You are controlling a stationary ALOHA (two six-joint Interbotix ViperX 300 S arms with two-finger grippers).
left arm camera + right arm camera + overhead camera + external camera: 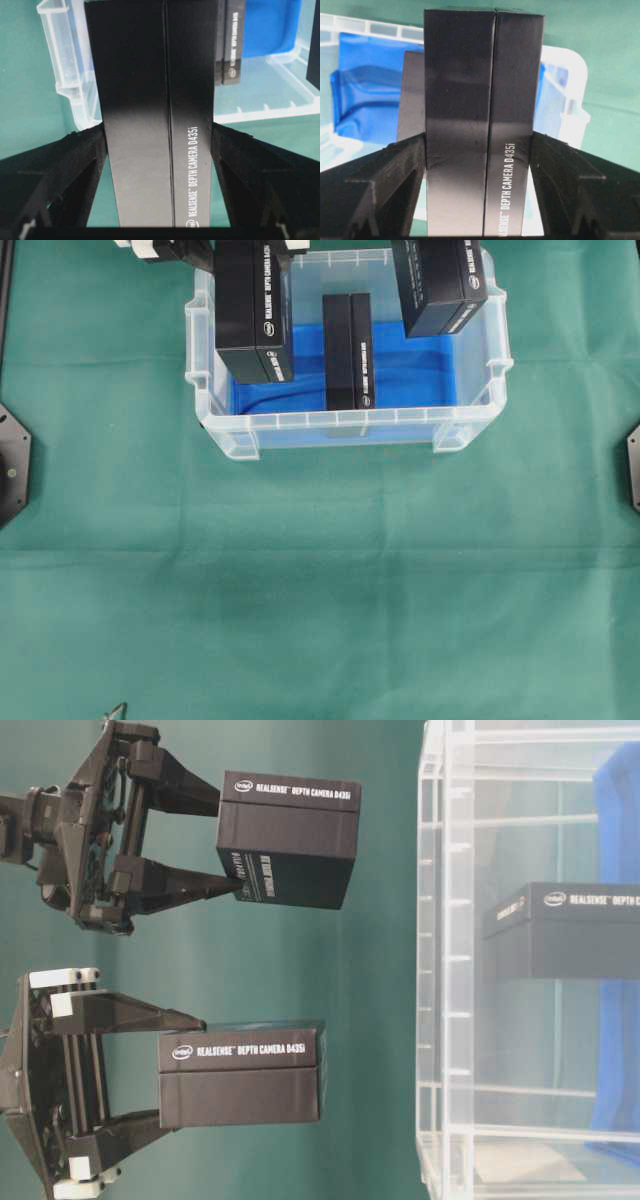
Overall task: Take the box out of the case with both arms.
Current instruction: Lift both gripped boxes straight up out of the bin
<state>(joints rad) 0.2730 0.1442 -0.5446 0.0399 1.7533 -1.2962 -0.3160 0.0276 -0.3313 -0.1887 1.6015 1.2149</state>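
A green cloth [320, 590] covers the table, and the case [350, 425], a large clear plastic tub with rim handles, sits on it toward the far edge of the overhead view, its bottom lined with a blue sheet [420, 380]. Everything else is placed against that case. Three black boxes printed with white "RealSense Depth Camera" lettering are in view. One box [348, 350] remains inside the case, standing on the blue sheet near the middle of the floor, apart from both side walls. The left box [254, 310] hangs above the case's left wall in the overhead view, overlapping the rim there, and the table-level view shows it raised well clear of the case and not touching it. The right box [440, 285] hangs above the far right corner of the case, likewise lifted free of the walls. The left gripper [159, 150] is clamped on the left box, its two black fingers [80, 160] pressed flat against the box's opposite broad sides, spread as wide as the box itself; white parts show on this gripper in the table-level view. The right gripper [477, 155] grips the right box the same way, one black finger [560, 165] against each side and the box filling the whole gap between them, with the case and its blue lining visible beyond the box.
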